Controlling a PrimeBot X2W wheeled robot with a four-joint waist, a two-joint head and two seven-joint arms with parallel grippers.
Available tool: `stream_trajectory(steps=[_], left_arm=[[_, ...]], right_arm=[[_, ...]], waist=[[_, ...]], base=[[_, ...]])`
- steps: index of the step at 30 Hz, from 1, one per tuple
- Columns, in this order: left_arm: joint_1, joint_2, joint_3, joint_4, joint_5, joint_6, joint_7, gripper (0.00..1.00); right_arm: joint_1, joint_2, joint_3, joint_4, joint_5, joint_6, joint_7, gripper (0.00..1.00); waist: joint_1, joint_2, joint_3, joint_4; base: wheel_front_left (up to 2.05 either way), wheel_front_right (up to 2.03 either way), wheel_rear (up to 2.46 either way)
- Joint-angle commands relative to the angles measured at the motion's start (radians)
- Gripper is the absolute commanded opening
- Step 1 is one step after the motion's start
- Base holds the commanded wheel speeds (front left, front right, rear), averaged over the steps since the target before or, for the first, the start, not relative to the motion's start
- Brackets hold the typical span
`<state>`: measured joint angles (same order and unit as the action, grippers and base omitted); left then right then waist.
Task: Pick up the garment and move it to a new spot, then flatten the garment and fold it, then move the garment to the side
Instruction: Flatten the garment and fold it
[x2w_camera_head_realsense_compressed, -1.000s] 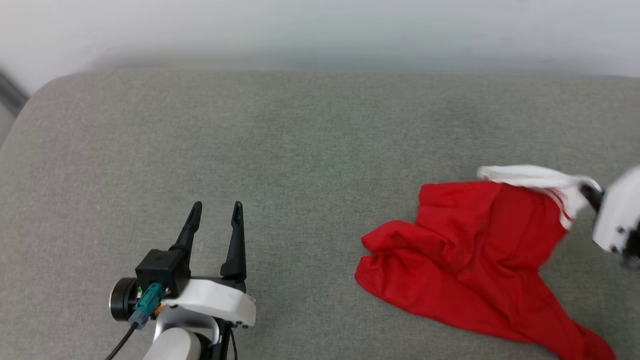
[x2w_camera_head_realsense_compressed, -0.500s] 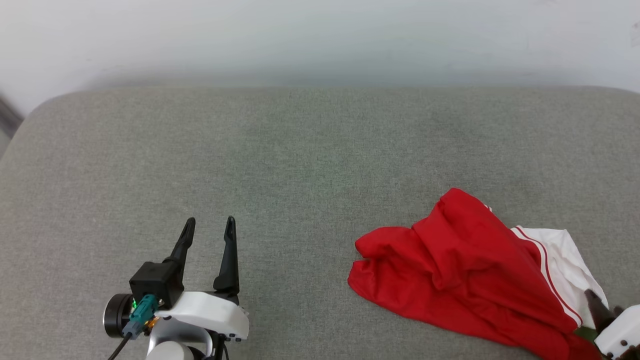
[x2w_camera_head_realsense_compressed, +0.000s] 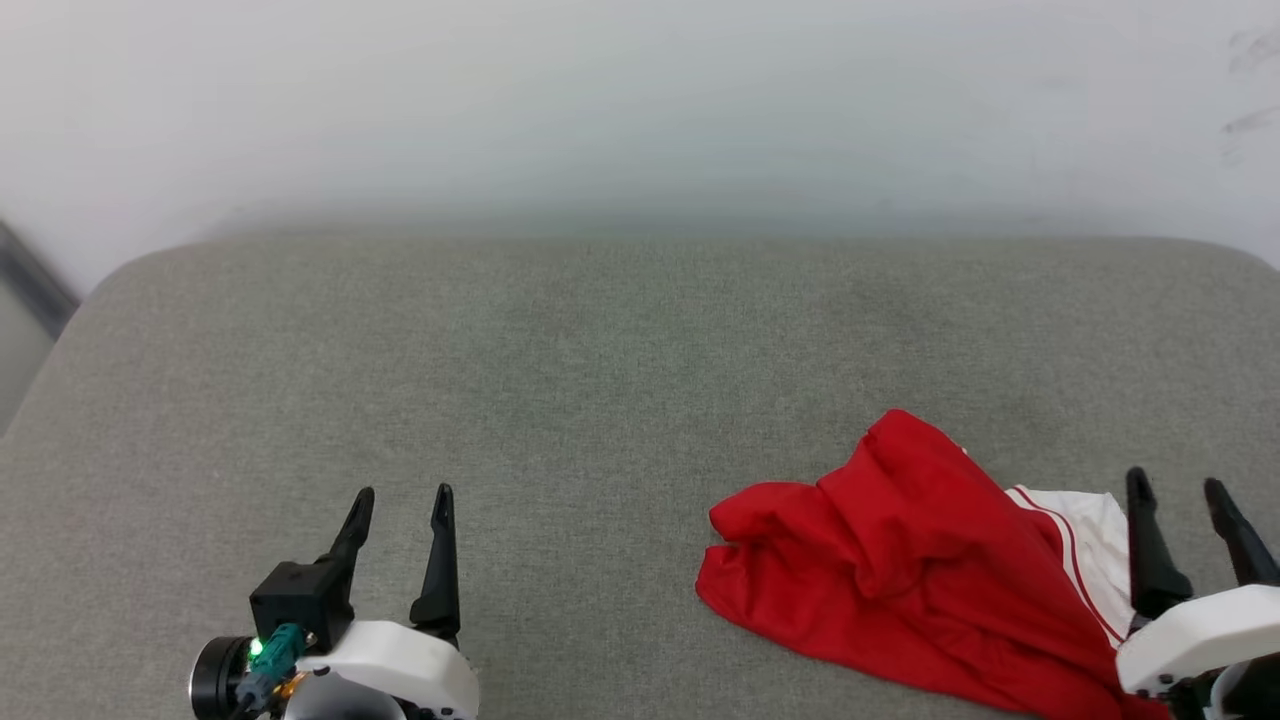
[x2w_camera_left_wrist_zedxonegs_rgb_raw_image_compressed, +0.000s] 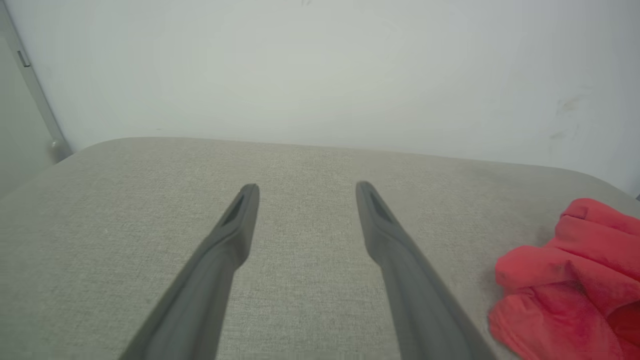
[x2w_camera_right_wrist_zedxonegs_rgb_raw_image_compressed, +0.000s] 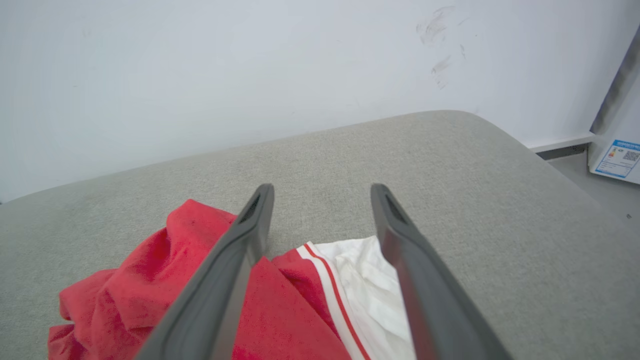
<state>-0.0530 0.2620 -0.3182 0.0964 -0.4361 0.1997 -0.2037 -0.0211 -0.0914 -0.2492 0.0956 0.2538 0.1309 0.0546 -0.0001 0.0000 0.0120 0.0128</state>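
The garment (x2w_camera_head_realsense_compressed: 900, 570), red with one white sleeve edged in red-white stripes, lies crumpled in a heap on the grey cushion at the lower right of the head view. My right gripper (x2w_camera_head_realsense_compressed: 1178, 484) stands open just right of the heap, over its white sleeve (x2w_camera_head_realsense_compressed: 1092, 540), holding nothing. In the right wrist view the garment (x2w_camera_right_wrist_zedxonegs_rgb_raw_image_compressed: 150, 280) lies below the open right gripper (x2w_camera_right_wrist_zedxonegs_rgb_raw_image_compressed: 322, 189), with the white sleeve (x2w_camera_right_wrist_zedxonegs_rgb_raw_image_compressed: 365, 290) between the fingers. My left gripper (x2w_camera_head_realsense_compressed: 401, 494) is open and empty at the lower left, well apart from the heap. The left wrist view shows the left gripper (x2w_camera_left_wrist_zedxonegs_rgb_raw_image_compressed: 306, 186) open and the garment (x2w_camera_left_wrist_zedxonegs_rgb_raw_image_compressed: 570, 280) at its right edge.
The grey upholstered cushion (x2w_camera_head_realsense_compressed: 560, 380) spans the scene, with a white wall (x2w_camera_head_realsense_compressed: 640, 110) behind its rounded far edge. In the right wrist view a white box with a blue label (x2w_camera_right_wrist_zedxonegs_rgb_raw_image_compressed: 617, 155) stands on the floor past the cushion's right end.
My right gripper was shut on the white sleeve; it has let go and now stands open beside the heap. The garment has dropped onto the cushion. The head view has shifted.
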Motion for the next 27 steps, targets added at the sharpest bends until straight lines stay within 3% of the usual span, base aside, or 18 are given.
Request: stream_trajectory(steps=[1,6,14,22,27], left_arm=[[0.017,0.006,0.003,-0.005,-0.005,0.005,0.006,1.00],[0.036,0.020,0.010,-0.009,-0.010,0.014,0.014,1.00],[0.003,0.031,0.004,0.005,-0.005,0.011,0.031,1.00],[-0.187,-0.007,-0.087,0.025,0.040,-0.035,0.105,1.00],[-0.366,-0.049,-0.167,0.078,0.054,-0.090,0.251,1.00]], right_arm=[[0.026,0.000,0.024,-0.028,-0.016,0.000,-0.021,1.00],[0.076,0.010,0.127,-0.137,-0.042,0.000,-0.058,1.00],[0.131,0.026,0.221,-0.253,-0.076,0.000,-0.020,1.00],[0.113,0.027,0.262,-0.329,-0.079,0.000,0.020,1.00],[0.077,0.027,0.262,-0.349,-0.073,0.000,0.018,1.00]], waist=[[0.0001,0.0000,-0.013,-0.001],[0.0001,0.0000,-0.025,-0.008],[0.0001,0.0000,-0.022,-0.045],[0.0001,0.0000,0.048,-0.101],[0.0001,0.0000,0.124,-0.133]], base=[[0.00,0.00,0.00],[0.00,0.00,0.00],[0.00,0.00,0.00],[0.00,0.00,0.00],[0.00,0.00,0.00]])
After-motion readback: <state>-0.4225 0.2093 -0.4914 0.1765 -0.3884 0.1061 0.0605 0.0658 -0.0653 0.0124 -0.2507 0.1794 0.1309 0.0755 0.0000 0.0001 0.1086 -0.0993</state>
